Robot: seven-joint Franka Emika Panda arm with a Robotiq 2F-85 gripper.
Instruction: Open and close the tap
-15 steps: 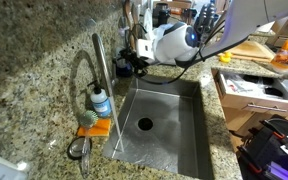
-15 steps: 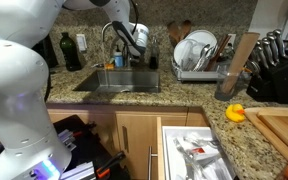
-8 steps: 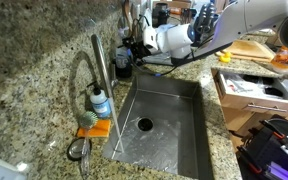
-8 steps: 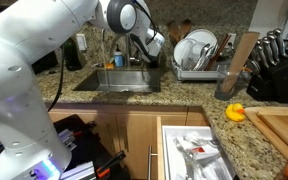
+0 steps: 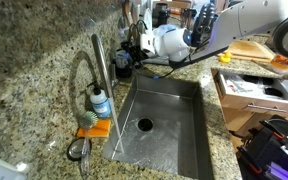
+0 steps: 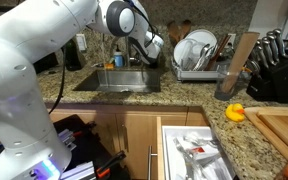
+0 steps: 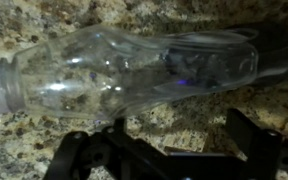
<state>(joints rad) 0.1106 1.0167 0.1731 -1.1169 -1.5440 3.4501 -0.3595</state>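
Nearby, tap (image 5: 101, 85) apart from hand (image 5: 129, 52)

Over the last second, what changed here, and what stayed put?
The arm moved a little, and is still moving. The gripper shifted a little at the far end of the sink, open and holding nothing. The tap and soap bottle stayed as they were.

A home kitchen.
There is a speckled stone counter (image 5: 29, 70) with a metal sink (image 5: 174, 110) and a tall tap (image 5: 98, 80), plates (image 6: 197, 45) in a drying rack (image 6: 189, 72), a knife block (image 6: 276, 78) and wooden cupboards (image 6: 134, 140).
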